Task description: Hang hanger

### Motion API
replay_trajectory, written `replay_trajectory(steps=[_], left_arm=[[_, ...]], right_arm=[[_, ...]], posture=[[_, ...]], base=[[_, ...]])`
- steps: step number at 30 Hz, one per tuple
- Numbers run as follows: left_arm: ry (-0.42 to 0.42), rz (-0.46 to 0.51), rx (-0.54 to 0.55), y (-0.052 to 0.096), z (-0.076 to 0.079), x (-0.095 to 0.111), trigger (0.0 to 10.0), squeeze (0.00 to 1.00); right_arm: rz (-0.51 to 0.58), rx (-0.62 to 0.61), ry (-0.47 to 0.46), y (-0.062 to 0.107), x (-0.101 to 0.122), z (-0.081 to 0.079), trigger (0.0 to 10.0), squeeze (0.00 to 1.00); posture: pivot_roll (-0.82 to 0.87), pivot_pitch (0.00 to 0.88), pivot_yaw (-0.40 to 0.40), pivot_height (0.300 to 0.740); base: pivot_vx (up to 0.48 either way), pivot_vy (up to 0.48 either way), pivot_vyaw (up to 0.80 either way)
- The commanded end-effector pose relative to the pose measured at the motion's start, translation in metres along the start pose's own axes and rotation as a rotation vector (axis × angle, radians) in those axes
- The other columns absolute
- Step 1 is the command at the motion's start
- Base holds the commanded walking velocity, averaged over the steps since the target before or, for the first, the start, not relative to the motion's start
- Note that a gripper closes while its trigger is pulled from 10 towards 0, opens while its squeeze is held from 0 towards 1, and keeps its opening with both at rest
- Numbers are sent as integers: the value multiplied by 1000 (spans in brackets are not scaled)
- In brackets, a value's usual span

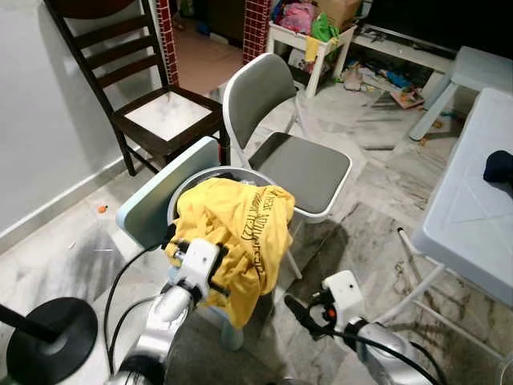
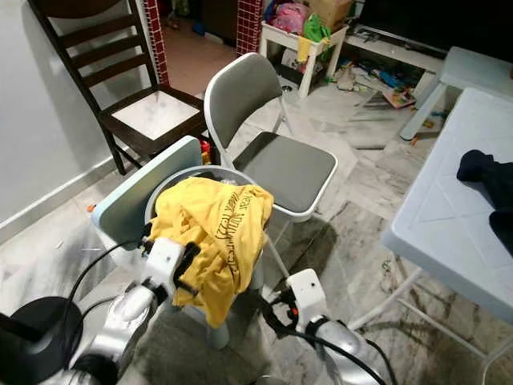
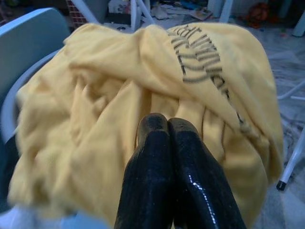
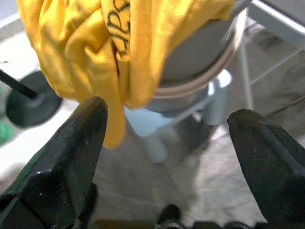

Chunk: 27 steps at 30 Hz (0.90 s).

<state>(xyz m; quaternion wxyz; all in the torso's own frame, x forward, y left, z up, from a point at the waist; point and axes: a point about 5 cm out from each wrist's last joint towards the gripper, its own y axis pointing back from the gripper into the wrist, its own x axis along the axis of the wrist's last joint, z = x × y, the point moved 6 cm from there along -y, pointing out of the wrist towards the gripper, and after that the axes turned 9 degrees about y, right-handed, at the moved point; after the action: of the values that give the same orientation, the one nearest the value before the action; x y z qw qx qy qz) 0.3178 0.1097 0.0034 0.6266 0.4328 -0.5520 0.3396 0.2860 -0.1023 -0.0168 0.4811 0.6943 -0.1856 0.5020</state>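
A yellow T-shirt point(image 1: 236, 224) with dark lettering lies draped over a round grey basket point(image 1: 240, 172) that stands on a pale blue child's chair point(image 1: 160, 196). My left gripper point(image 3: 162, 125) is shut, its fingertips pressed together right at the shirt's crumpled cloth on the near left side of the basket point(image 1: 172, 239). Whether any cloth is pinched between them I cannot tell. My right gripper point(image 4: 169, 109) is open wide, low and to the right of the basket point(image 1: 309, 313), facing the hanging shirt edge and the basket's side point(image 4: 205, 52). I see no hanger.
A grey folding chair point(image 1: 309, 168) stands just behind the basket, and a dark wooden chair point(image 1: 164, 116) by the left wall. A white plastic table point(image 1: 473, 208) with a dark cloth point(image 1: 498, 168) is on the right. A black round stand base point(image 1: 48, 333) sits at my near left.
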Motion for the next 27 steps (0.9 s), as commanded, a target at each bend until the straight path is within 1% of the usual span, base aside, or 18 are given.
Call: replay_trajectory(steps=[1, 4, 6, 9, 11, 12, 13, 14, 16, 17, 18, 20, 21, 23, 24, 25, 26, 27], left_arm=[[-46, 64, 4, 11, 2, 13, 10000, 0], [-63, 62, 32, 27, -2, 10, 10000, 0], [-69, 31, 63, 43, -6, 1, 10000, 0], [-70, 5, 93, 54, -11, -4, 10000, 0], [-70, 1, 101, 57, -11, -4, 10000, 0], [-71, -2, 105, 59, -12, -3, 10000, 0], [-71, -5, 108, 59, -11, -2, 10000, 0], [-71, -6, 113, 61, -11, -1, 10000, 0], [-75, -12, 125, 65, -12, 2, 10000, 0], [-76, -14, 130, 66, -13, 2, 10000, 0], [-76, -16, 133, 66, -13, 3, 10000, 0], [-78, -19, 142, 69, -15, 3, 10000, 0], [-78, -21, 143, 70, -15, 3, 10000, 0], [-76, -27, 141, 71, -14, 1, 10000, 0], [-76, -27, 139, 71, -13, 1, 10000, 0], [-76, -27, 137, 70, -13, 1, 10000, 0], [-74, -28, 137, 70, -13, 1, 10000, 0], [-73, -29, 132, 69, -12, 0, 10000, 0]], right_arm=[[-22, 0, -87, -9, -5, -1, 10000, 0], [-26, 12, -138, -21, -3, -8, 10000, 0], [-29, 45, -177, -33, 0, -21, 10000, 0], [-40, 83, -190, -44, 1, -37, 10000, 0], [-44, 90, -197, -48, 1, -43, 9647, 0], [-43, 92, -198, -50, 2, -44, 5843, 0], [-42, 92, -199, -51, 2, -45, 5843, 0], [-35, 80, -198, -54, 4, -46, 0, 0], [-5, 11, -182, -61, 14, -41, 0, 0], [6, 2, -178, -62, 17, -40, 353, 0], [14, -1, -177, -62, 19, -40, 1961, 0], [53, -12, -163, -63, 29, -37, 863, 0], [65, -21, -153, -63, 32, -34, 0, 0], [86, -48, -125, -62, 36, -26, 0, 0], [95, -58, -114, -62, 38, -23, 549, 0], [100, -64, -107, -61, 39, -21, 2353, 0], [119, -83, -94, -59, 43, -15, 8392, 0], [134, -91, -94, -58, 46, -10, 10000, 0]], posture=[[-131, 104, -69, 740], [-91, 107, -69, 740], [-51, 111, -69, 740], [-9, 112, -67, 740], [-2, 113, -66, 740], [19, 114, -66, 740], [19, 114, -66, 740], [32, 115, -65, 740], [54, 119, -62, 740], [63, 121, -61, 740], [67, 123, -61, 740], [71, 126, -61, 740], [71, 125, -62, 740], [68, 123, -62, 740], [65, 121, -62, 740], [62, 118, -62, 740], [62, 118, -62, 740], [62, 118, -62, 740]], base=[[0, 0, 0], [0, 0, 0], [0, 0, 0], [0, 0, 0], [0, 0, 0], [0, 0, 0], [0, 0, 0], [0, 0, 0], [0, 0, 0], [0, 0, 0], [0, 0, 0], [0, 0, 0], [0, 0, 0], [0, 0, 0], [0, 0, 0], [0, 0, 0], [0, 0, 0], [0, 0, 0]])
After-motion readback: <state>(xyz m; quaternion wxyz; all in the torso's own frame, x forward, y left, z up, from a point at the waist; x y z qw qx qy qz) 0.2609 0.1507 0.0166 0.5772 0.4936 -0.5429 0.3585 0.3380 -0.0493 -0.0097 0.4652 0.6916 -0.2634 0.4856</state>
